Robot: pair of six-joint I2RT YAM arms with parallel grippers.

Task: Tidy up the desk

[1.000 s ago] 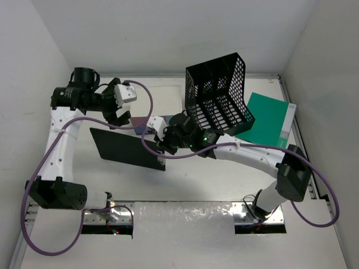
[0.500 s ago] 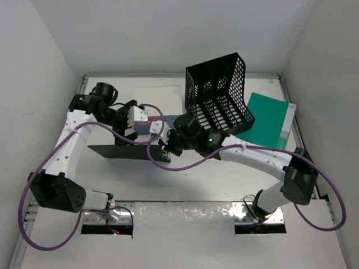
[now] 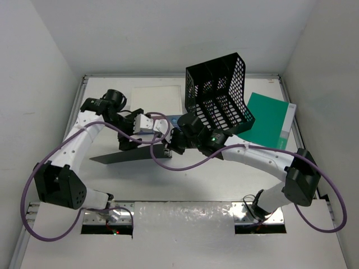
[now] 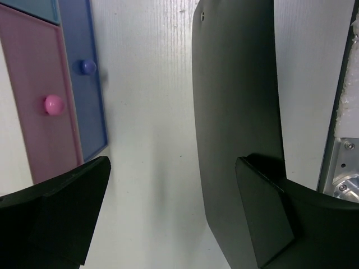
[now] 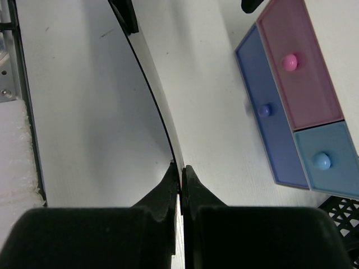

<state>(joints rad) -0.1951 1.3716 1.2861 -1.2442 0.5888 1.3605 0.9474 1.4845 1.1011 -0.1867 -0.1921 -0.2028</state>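
Note:
A thin black sheet (image 3: 126, 155) is held tilted in the air above the white desk (image 3: 213, 179). My right gripper (image 3: 166, 147) is shut on the sheet's right edge; in the right wrist view the fingertips (image 5: 180, 168) pinch the black sheet (image 5: 95, 112), which bows away from them. My left gripper (image 3: 133, 140) hangs open over the sheet's upper edge. In the left wrist view the black sheet (image 4: 235, 106) runs past one finger (image 4: 263, 216), its near edge reaching into the gap of the left gripper (image 4: 168, 207). Nothing is clamped there.
A small box with pink and blue drawers (image 3: 171, 120) (image 5: 291, 95) (image 4: 56, 95) sits just behind both grippers. A white pad (image 3: 157, 98) lies at the back. A black mesh file holder (image 3: 219, 95) leans over a green book (image 3: 272, 120) on the right.
The left arm has swung right and down from the back left to the sheet. The right gripper has barely moved and still holds the sheet.

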